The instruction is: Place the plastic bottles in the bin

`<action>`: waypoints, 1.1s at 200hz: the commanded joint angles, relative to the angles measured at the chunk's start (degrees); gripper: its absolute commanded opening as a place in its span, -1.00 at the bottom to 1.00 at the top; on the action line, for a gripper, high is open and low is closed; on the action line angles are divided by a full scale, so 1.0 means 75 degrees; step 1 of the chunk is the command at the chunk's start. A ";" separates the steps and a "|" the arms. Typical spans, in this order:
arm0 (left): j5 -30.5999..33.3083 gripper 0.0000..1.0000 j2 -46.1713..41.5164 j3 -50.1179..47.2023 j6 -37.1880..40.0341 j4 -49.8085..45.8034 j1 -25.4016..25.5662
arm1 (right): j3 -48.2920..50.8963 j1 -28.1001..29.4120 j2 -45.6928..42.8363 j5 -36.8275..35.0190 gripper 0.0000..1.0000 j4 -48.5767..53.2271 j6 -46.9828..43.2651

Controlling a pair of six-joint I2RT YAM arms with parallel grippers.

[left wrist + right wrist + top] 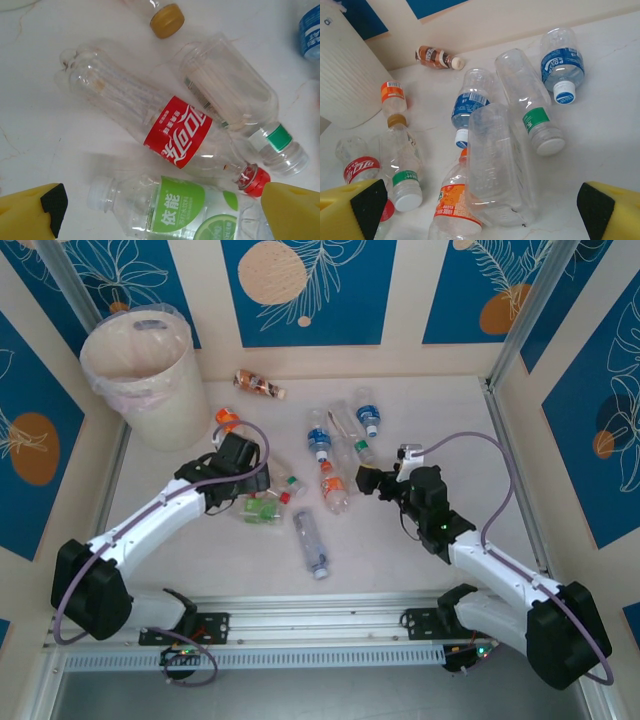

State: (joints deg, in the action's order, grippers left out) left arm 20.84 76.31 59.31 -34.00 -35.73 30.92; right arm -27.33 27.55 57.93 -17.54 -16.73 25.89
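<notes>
Nearest the arm bases, a lone blue-capped bottle (311, 543) is being left lying by itself on the table (450, 420), apart from the main cluster. Just past it, the left gripper (170, 214) is being held wide open and empty, hovering low over a green-label bottle (150, 205) and a red-label bottle (175, 132); nothing is being gripped. A green-banded clear bottle (230, 95) is lying just beside the red-label bottle, contact not being resolved. Opposite, the right gripper (480, 207) is likewise being held released, nothing between its jaws, and is being pointed at a crushed clear bottle (497, 165) that is resting partly over an orange-label bottle (455, 205). Further out, a blue-label bottle (470, 105), a long clear bottle (530, 105) and a white-capped blue bottle (562, 62) are being left side by side on the table. A small orange bottle (393, 95) is lying near the bin's foot, and a brown bottle (435, 56) is lying close to the back wall. Farthest off, in the far left corner, the bin (140, 405) is standing upright, being lined with a thin bag (170, 315); no bottle is being made out inside from overhead, though its floor is not being fully shown. Progress is being judged as barely started: the plastic bottles (330, 480), roughly a dozen, are all lying on the table, so every pick and drop is being counted as left to do.
</notes>
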 commanded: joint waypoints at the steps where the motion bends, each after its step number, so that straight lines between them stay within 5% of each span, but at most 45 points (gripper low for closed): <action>1: -0.0117 1.00 0.0362 -0.0215 0.0063 0.0147 -0.0009 | -0.0243 0.0064 0.0123 0.0022 0.99 -0.0215 -0.0104; 52: 0.0203 1.00 0.1421 -0.0021 -0.0263 0.0015 -0.0207 | -0.0443 0.0077 0.0310 0.0124 0.99 0.0033 0.0038; 81: -0.0552 1.00 0.1467 -0.0171 -0.0654 0.0062 -0.0562 | -0.0379 0.0077 0.0196 0.0092 0.99 0.0113 0.0023; 119: -0.1220 1.00 0.0785 -0.0383 -0.2811 -0.0748 -0.0550 | -0.0304 0.0077 0.0086 0.0028 0.99 0.0161 0.0028; 175: -0.2281 1.00 0.0726 -0.0900 -0.5864 -0.0211 -0.0548 | -0.0396 0.0095 0.0224 0.0194 0.99 0.0224 -0.0004; 220: -0.2733 0.99 0.1525 -0.0913 -0.6571 0.0426 -0.0566 | -0.0268 0.0100 -0.0072 0.0045 0.99 0.0386 -0.0029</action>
State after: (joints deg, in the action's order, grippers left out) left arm 3.16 85.23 52.75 -76.71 -34.39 26.85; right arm -29.15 28.08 59.57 -16.93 -14.74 25.91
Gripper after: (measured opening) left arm 0.999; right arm 0.995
